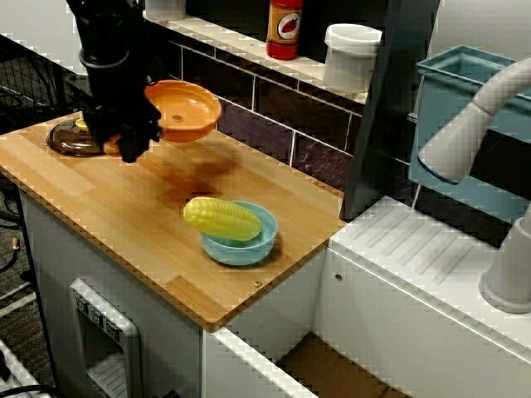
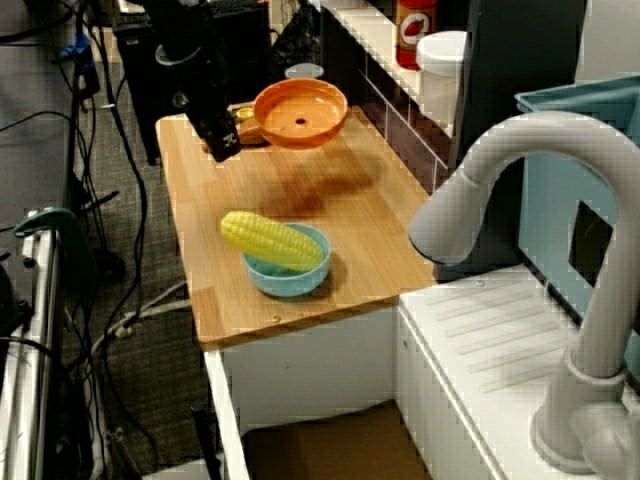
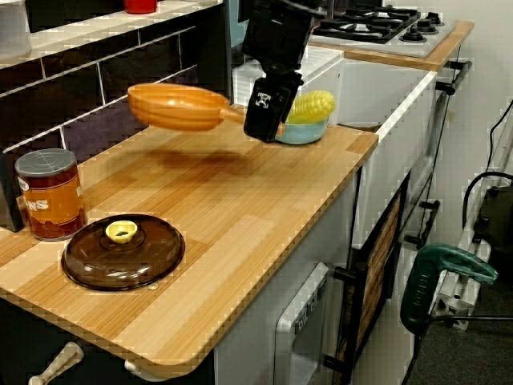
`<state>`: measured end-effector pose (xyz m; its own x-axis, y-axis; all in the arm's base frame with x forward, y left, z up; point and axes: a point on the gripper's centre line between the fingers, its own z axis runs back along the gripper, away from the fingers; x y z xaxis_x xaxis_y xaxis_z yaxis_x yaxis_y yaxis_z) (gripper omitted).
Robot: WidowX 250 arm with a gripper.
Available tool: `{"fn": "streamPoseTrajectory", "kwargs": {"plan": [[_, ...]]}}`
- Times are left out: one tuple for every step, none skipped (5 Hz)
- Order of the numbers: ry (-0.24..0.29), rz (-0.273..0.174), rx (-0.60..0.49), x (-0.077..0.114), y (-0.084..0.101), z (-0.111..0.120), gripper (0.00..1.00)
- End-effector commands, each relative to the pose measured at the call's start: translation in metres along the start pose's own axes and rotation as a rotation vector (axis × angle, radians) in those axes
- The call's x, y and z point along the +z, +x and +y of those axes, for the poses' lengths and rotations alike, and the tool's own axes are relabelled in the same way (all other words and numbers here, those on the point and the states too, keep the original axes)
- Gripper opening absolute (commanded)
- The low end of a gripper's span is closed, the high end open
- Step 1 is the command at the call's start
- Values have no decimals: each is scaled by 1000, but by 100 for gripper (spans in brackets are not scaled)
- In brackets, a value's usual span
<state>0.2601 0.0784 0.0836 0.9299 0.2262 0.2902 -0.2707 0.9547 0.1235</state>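
My black gripper [image 3: 264,112] is shut on the short handle of an orange pan [image 3: 172,107] and holds it in the air above the wooden counter [image 3: 240,208], casting a shadow below. In the view from the counter's front, the orange pan [image 1: 184,109] hangs to the right of the gripper [image 1: 129,137]. From the sink side, the pan [image 2: 300,112] sits tilted near the tiled wall, with the gripper [image 2: 222,140] to its left. A yellow corn cob [image 1: 221,218] lies in a light blue bowl [image 1: 241,247] near the counter's front right corner, apart from the pan.
A brown glass lid [image 3: 123,250] with a yellow knob lies at the counter's far end beside a can [image 3: 50,194]. On the wall ledge stand a red bottle [image 1: 284,29] and a white container [image 1: 352,56]. A grey faucet [image 2: 500,170] and a sink are to the right.
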Motion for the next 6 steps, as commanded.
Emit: {"fn": "streamPoseTrajectory", "kwargs": {"plan": [[69,-65,-3,9,7,5,0],[88,-76,-11,8,5,4,0],[110,-88,-22,6,1,0,0],[128,-104,-32,5,-2,-3,0],[142,-119,-35,3,-5,-5,0],[179,-150,-23,0,-7,-8,0]]}}
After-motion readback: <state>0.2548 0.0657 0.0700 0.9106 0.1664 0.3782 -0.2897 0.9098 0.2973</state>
